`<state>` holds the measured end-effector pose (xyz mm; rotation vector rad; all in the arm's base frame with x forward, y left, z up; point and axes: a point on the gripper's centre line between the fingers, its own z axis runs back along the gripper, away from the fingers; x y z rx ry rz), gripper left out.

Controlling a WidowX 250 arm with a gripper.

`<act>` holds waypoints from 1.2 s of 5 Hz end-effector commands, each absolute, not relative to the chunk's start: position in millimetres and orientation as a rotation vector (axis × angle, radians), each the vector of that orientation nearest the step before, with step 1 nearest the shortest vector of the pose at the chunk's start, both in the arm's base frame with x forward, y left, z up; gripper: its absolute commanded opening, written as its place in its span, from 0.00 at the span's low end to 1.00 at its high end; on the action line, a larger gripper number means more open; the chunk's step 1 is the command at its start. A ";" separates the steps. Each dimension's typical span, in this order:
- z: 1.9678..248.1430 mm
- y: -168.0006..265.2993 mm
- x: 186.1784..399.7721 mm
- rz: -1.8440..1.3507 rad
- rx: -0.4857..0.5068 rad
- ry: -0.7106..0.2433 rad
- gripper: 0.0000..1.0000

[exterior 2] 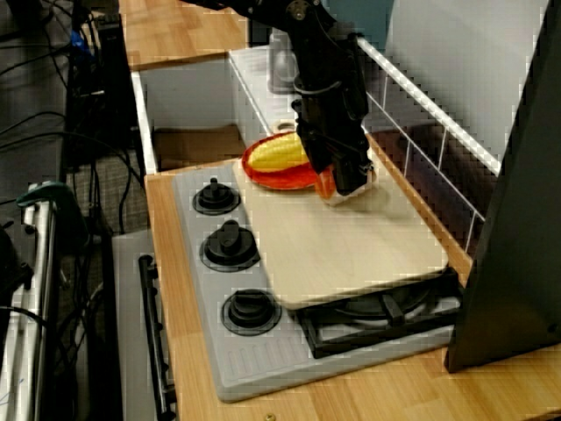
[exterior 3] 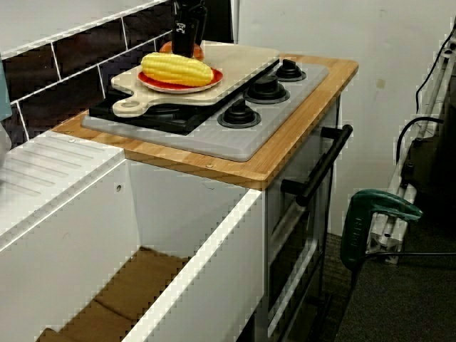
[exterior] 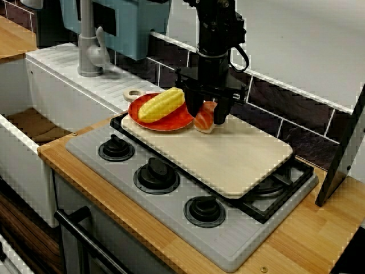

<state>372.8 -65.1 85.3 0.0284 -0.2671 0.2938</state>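
Your gripper (exterior: 208, 117) was clamped on the salmon piece (exterior: 205, 123) at the cutting board (exterior: 228, 162), just beside the red plate (exterior: 178, 121); only corn (exterior: 162, 104) lay there.

Corn (exterior: 162, 104) on red plate (exterior: 171, 121), cutting board (exterior: 228, 160) over grey stove (exterior: 171, 211)

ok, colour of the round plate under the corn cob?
Red plate, clearest in the front view.
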 end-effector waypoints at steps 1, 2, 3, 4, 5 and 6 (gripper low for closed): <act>132.3 -86.8 378.0 0.185 -0.022 -0.378 0.00; 143.4 -100.2 377.8 0.087 -0.043 -0.381 0.00; 154.5 -116.1 375.2 0.015 -0.051 -0.407 0.00; 159.6 -129.9 372.7 -0.046 -0.057 -0.413 0.00; 151.0 -144.6 368.0 -0.097 -0.043 -0.397 0.00; 142.5 -151.6 364.5 -0.120 -0.022 -0.381 0.00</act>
